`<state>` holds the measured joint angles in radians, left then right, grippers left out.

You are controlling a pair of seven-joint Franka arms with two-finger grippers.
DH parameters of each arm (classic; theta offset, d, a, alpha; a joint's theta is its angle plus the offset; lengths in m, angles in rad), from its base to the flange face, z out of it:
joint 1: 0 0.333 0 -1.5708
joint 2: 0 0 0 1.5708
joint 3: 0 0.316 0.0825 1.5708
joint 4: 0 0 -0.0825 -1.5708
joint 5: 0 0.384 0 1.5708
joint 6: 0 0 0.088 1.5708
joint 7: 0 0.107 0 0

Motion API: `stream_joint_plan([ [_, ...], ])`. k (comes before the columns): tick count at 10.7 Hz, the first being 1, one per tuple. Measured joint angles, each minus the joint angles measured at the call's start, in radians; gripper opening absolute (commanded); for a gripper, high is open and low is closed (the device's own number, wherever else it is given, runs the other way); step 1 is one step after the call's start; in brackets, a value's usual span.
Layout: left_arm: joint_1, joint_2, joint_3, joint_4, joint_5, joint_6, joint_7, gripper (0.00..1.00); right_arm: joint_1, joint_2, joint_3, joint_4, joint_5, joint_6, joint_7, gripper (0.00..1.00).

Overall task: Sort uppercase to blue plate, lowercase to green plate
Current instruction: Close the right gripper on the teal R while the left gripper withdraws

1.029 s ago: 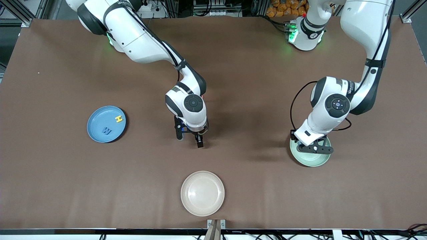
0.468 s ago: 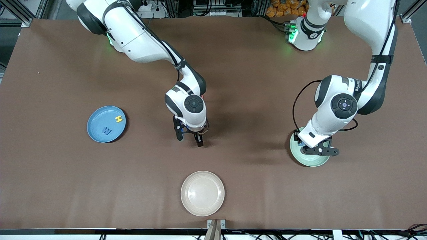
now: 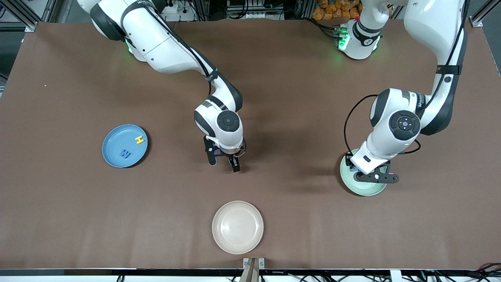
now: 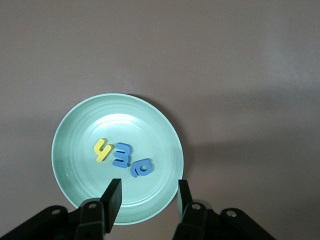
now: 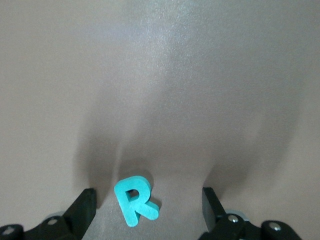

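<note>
Now the left gripper (image 3: 375, 177) hangs over the green plate (image 3: 362, 189), a touch farther toward the left arm's end than a second ago, fingers (image 4: 114, 195) partly parted, holding nothing. On that plate: yellow h (image 4: 101, 150), blue m (image 4: 121, 155), blue a (image 4: 141, 168). Lowercase drop looks done.

Right gripper (image 3: 224, 164) low at mid-surface, barely shifted; fingers (image 5: 86, 205) wide, astride the teal R (image 5: 135, 200), which lies flat, ungripped. Likely next pick.

Blue plate (image 3: 111, 156) toward the right arm's end holds yellow H (image 3: 139, 140) and blue W (image 3: 125, 153). Cream plate (image 3: 237, 244) nearest the front camera. Nothing blocks the route to blue.
</note>
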<state>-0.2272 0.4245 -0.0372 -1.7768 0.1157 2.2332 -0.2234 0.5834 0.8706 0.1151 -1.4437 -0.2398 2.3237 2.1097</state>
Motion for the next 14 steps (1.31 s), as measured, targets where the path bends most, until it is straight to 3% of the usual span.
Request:
stream_joint_plan([
  [9,0.005,0.004,0.001,0.008,0.000,-0.004,0.000,0.54,-0.019,-0.005,-0.003,0.017,0.000,0.013,0.000,0.00],
  [12,0.003,0.004,-0.002,0.031,-0.024,-0.048,-0.001,0.53,-0.107,-0.030,0.007,0.025,0.000,-0.065,-0.063,0.00],
  [14,-0.005,0.003,-0.008,0.050,-0.066,-0.092,-0.015,0.53,-0.220,-0.068,0.066,0.026,0.000,-0.185,-0.152,0.00],
])
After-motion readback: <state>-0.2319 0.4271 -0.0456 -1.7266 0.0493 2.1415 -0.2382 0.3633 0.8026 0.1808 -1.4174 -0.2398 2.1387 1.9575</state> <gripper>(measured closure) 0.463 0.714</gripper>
